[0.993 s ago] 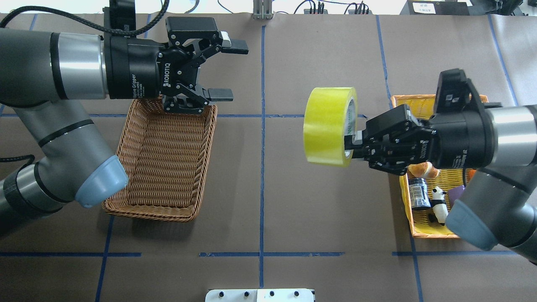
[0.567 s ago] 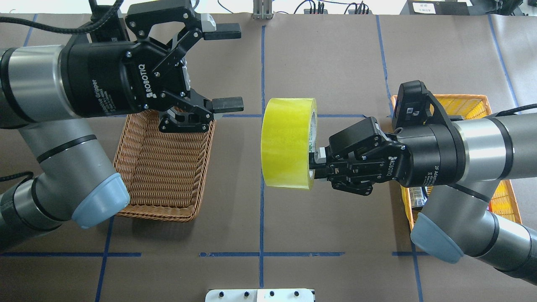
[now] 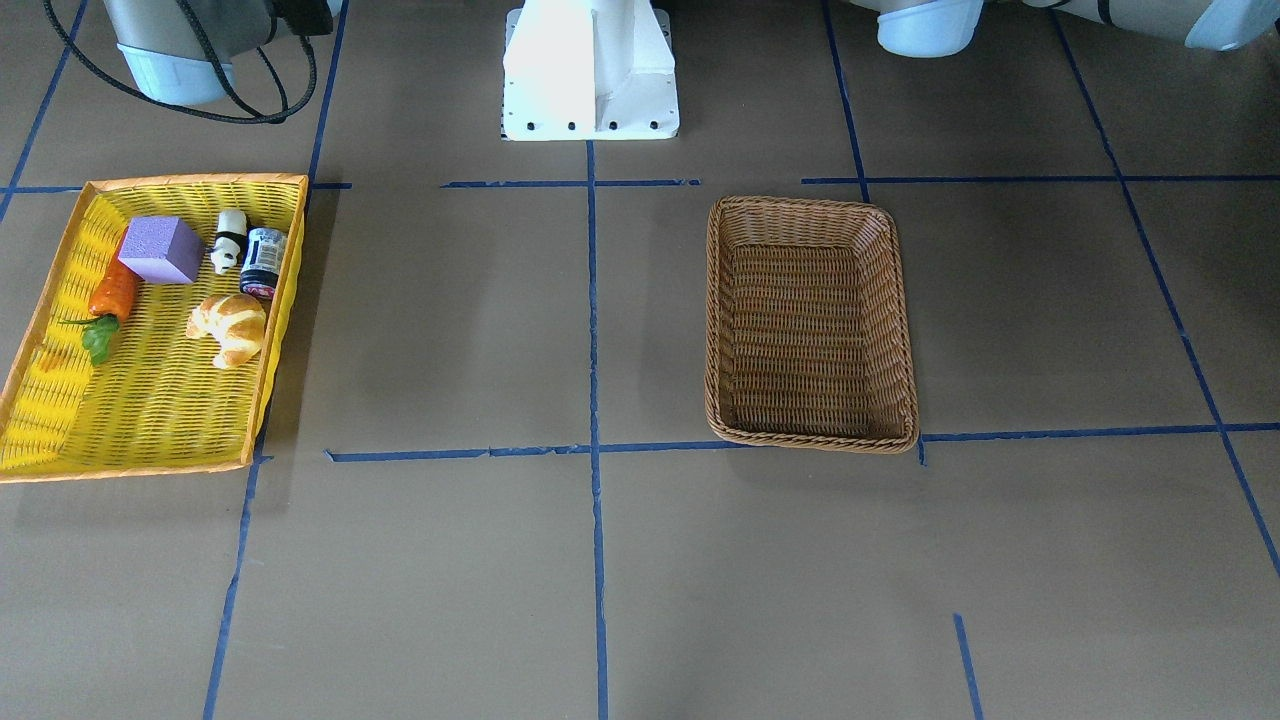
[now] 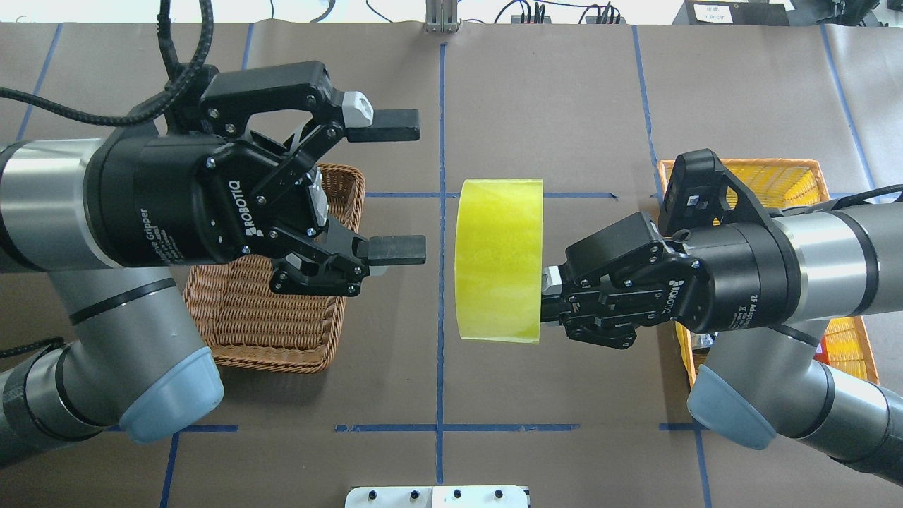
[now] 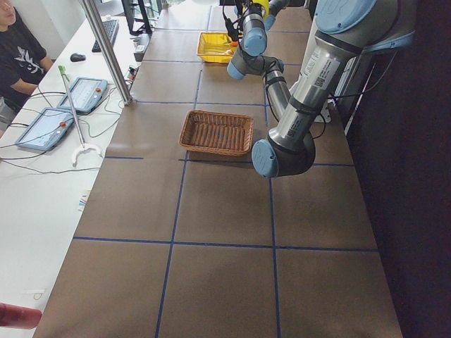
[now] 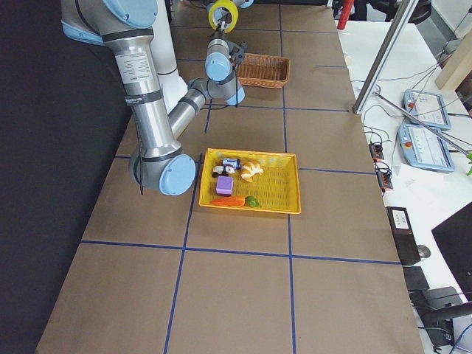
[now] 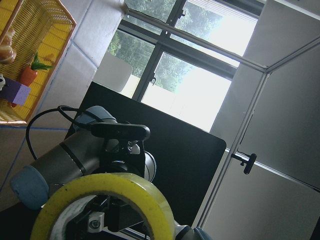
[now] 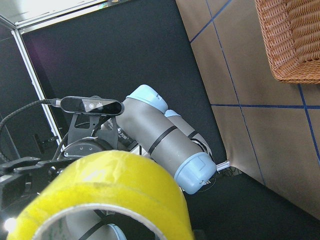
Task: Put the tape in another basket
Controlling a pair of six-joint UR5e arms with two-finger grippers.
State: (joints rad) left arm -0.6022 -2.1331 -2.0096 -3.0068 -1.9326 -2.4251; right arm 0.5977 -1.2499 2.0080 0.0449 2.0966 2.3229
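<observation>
The right gripper (image 4: 544,295) pinches the tape (image 4: 499,259) by its right rim. The left gripper (image 4: 405,188), jaws spread, faces it from just left.

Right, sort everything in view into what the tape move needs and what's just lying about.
For the job:
tape, gripped by the right gripper
left gripper, open, facing the tape
wicker basket

Lying about:
yellow tray, holding the rest
purple block
carrot
croissant
panda figure
small can
</observation>
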